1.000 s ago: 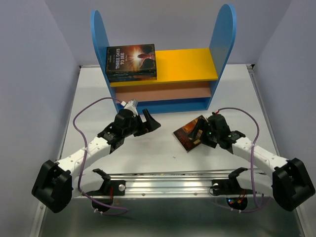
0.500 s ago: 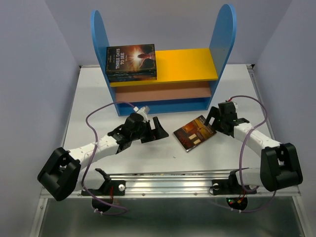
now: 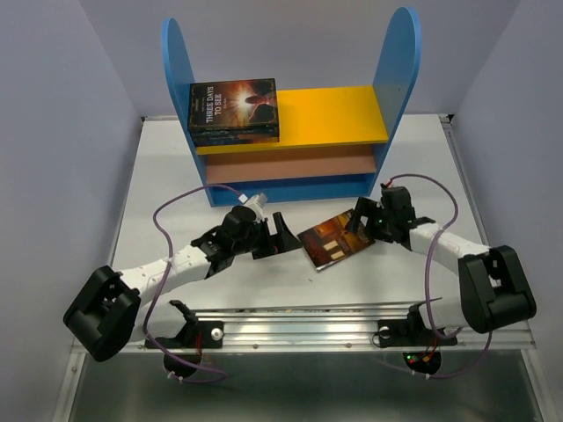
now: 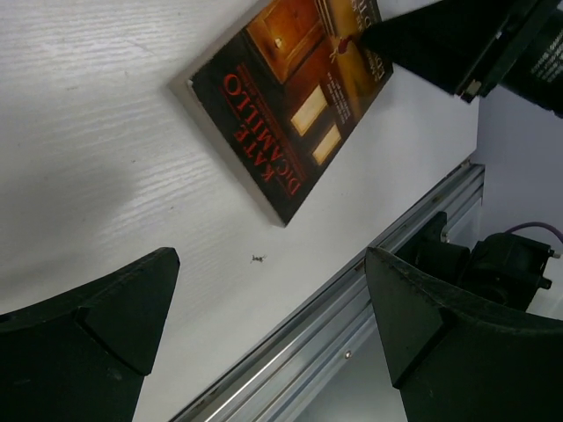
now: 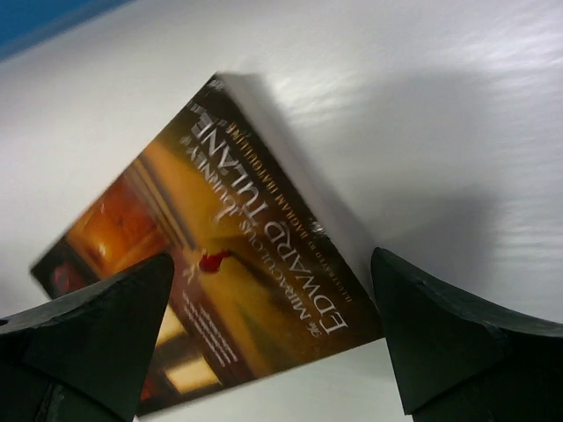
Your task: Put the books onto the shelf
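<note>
Book (image 3: 332, 239) flat on the table (image 3: 158, 176), stack (image 3: 234, 112) up on the shelf (image 3: 396, 61)

The brown-and-orange book lies face up just in front of the shelf. The dark stack sits at the left end of the yellow top board. The right gripper (image 3: 359, 224), jaws spread wide, reaches over the book's right edge. The left gripper (image 3: 276, 236), equally wide apart, sits just left of the book, holding nothing.

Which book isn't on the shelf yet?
The brown-orange Edward Tulane book lies flat on the table, in front of the shelf. The other, the dark Three Days to See book, sits on the yellow top board.
</note>
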`<move>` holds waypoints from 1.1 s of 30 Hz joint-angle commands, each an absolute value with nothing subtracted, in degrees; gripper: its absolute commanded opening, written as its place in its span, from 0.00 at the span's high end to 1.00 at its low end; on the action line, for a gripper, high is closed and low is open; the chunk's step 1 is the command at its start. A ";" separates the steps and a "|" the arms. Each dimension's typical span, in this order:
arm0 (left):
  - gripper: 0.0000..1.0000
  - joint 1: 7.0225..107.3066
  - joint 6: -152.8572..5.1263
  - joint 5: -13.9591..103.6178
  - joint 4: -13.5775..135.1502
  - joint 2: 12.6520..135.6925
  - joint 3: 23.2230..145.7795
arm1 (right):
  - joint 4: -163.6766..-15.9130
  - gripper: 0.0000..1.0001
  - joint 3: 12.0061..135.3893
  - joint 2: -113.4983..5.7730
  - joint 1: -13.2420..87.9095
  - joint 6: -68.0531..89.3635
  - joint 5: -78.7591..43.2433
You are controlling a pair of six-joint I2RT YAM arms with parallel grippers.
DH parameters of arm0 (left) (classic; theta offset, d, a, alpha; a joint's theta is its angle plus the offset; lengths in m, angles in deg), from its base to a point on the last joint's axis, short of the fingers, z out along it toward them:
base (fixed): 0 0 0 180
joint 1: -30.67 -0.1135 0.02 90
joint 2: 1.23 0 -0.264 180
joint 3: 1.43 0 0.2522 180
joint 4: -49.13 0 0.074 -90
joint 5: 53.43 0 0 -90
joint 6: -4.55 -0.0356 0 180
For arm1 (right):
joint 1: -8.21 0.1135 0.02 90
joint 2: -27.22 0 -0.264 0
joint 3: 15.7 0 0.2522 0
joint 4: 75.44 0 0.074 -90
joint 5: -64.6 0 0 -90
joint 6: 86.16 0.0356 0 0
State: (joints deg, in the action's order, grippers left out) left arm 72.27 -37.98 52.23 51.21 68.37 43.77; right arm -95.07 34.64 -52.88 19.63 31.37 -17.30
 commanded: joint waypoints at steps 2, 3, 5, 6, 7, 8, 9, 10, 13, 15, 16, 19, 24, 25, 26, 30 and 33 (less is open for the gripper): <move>0.01 72.76 -36.40 50.90 53.21 64.60 41.43 | -92.01 0.00 29.80 -48.54 36.01 40.11 -10.01; 0.01 72.76 -35.97 50.72 54.01 64.16 41.16 | -90.53 0.00 29.36 -48.98 38.68 41.88 -9.50; 0.01 72.85 -34.04 49.05 56.55 61.36 39.67 | -86.85 0.01 27.43 -49.77 46.21 48.45 -9.40; 0.01 72.85 -33.07 48.35 57.52 60.04 39.14 | -85.26 0.01 27.68 -49.86 48.44 49.88 -9.75; 0.01 72.85 -30.89 46.34 61.10 57.15 38.36 | -85.68 0.01 28.20 -49.95 50.46 51.46 -12.19; 0.01 72.85 -30.17 45.28 62.87 55.73 38.09 | -86.38 0.01 28.99 -49.69 53.01 51.48 -13.43; 0.01 72.85 -29.47 44.14 65.41 54.24 37.82 | -87.17 0.00 29.78 -49.34 53.03 50.96 -14.23; 0.01 72.85 -28.41 43.08 67.53 51.18 37.47 | -88.92 0.00 31.36 -48.99 53.03 50.60 -14.93; 0.01 72.85 -25.25 38.51 76.13 45.73 36.51 | -94.11 0.00 35.40 -47.58 53.03 44.65 -23.70; 0.01 72.85 -22.01 38.15 78.26 43.25 35.54 | -95.17 0.00 37.34 -48.27 53.03 42.00 -24.96; 0.01 72.85 -20.51 38.24 79.05 42.02 34.67 | -95.09 0.00 38.39 -48.89 53.03 40.68 -25.13; 0.01 72.85 -13.48 37.80 80.82 38.93 30.10 | -93.33 0.00 43.31 -53.71 53.03 34.71 -27.25; 0.02 72.85 -7.84 38.60 76.96 37.97 24.11 | -89.82 0.00 52.44 -62.24 53.03 23.91 -21.45; 0.02 72.85 -6.53 37.55 76.52 38.14 24.02 | -88.34 0.00 53.69 -65.04 53.03 22.14 -21.01; 0.02 72.77 -6.00 34.75 75.56 38.32 24.28 | -87.89 0.00 55.00 -66.37 53.03 19.69 -21.18; 0.10 72.68 -3.10 30.42 73.61 41.12 25.69 | -87.97 0.00 60.37 -72.09 51.80 16.94 -17.15; 0.23 72.59 -0.82 28.84 72.29 45.16 26.83 | -88.14 0.00 62.83 -75.60 51.10 15.54 -12.41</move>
State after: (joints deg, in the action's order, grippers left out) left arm 72.62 -4.61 34.55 73.39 41.70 25.28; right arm -91.07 58.81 -73.20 52.04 20.51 -18.24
